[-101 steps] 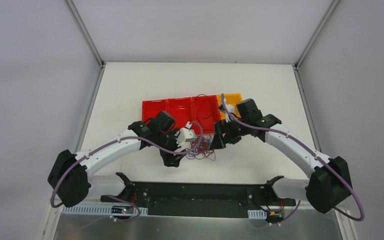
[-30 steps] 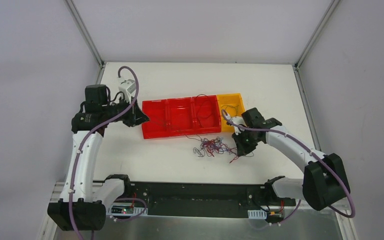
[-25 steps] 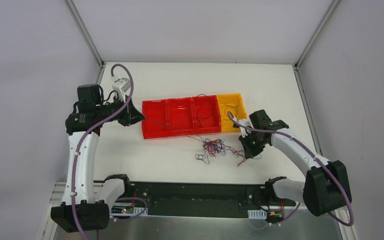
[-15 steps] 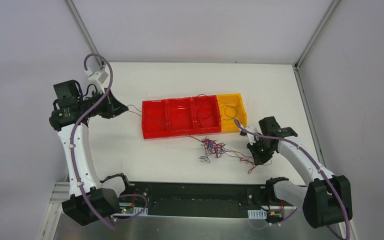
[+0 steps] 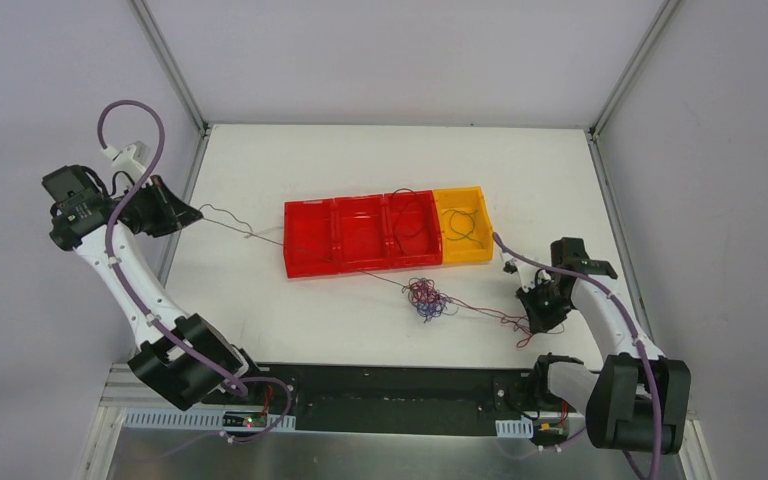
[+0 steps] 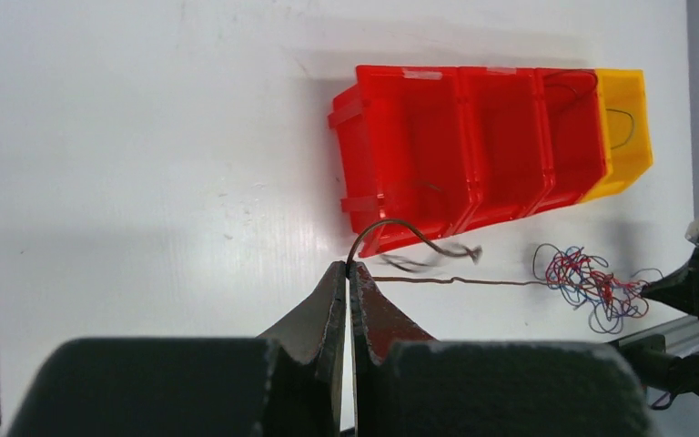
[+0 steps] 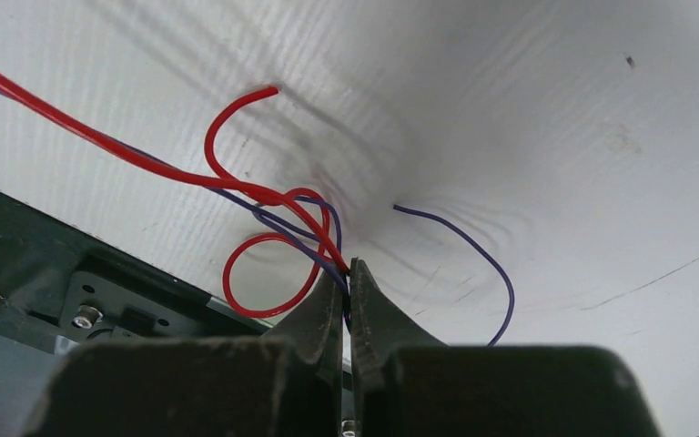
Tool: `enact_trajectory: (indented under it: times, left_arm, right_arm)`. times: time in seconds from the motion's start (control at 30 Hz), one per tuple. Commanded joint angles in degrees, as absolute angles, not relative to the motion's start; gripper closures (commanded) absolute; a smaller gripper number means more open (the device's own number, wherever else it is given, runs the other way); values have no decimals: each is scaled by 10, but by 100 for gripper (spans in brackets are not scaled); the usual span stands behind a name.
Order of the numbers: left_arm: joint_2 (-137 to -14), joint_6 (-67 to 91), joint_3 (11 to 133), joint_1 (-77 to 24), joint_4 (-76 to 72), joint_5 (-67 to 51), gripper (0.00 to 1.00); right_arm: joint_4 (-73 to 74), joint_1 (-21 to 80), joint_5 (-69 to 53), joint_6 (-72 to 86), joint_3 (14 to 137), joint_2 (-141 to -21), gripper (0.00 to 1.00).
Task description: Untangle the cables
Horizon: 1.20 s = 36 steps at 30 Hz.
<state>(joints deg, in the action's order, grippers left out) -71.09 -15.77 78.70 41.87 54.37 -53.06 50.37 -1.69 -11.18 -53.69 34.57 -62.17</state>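
Note:
The cables (image 5: 427, 297) form a small red and blue clump on the white table, in front of the bins. My left gripper (image 5: 196, 211) is far out at the left table edge, shut on one thin dark wire (image 6: 437, 280). That wire runs taut across to the clump (image 6: 592, 282). My right gripper (image 5: 530, 328) sits low near the front right, shut on red and blue strands (image 7: 264, 196) that lead back to the clump. A loose blue end (image 7: 473, 246) curls beside its fingertips.
A row of red bins (image 5: 292, 245) and a yellow bin (image 5: 452, 250) stands behind the clump; single wires lie in the rightmost red one and in the yellow one. The black base rail (image 7: 45, 273) lies close beside the right gripper.
The left arm has swung far out to the left, drawing its wire taut. The right gripper has pulled right and toward the near edge. The clump has tightened and stretched between them.

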Motion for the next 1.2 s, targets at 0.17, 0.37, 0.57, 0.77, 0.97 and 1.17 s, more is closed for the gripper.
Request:
enact_trajectory:
  times: [0.17,0.37,0.57,0.77,0.97,1.17]
  left_arm:
    - [-753,-243,840,513,540,-457,100]
    - [-763,-285,845,541,548,-433,100]
    - [-759,-467,883,515,737,-573,100]
    - [-693,-542,778,175,788,-613,4]
    - [-677,-204,605,-270,371,-477,1]
    - [-813,-144,576,-487,164,-395,1]
  right_arm:
    - [524,-107,-80,-614,364,-669,100]
    - [503,-147,-69,-640,377,-706,100]
    - [538,-152,-114,-611,436,-746,100]
    - [571,-119,-157,-581,463,-740,100]
    - [587,-85,-169,-558,476,-741,100]
    - [600,-73,-198,-519,504,-738,89]
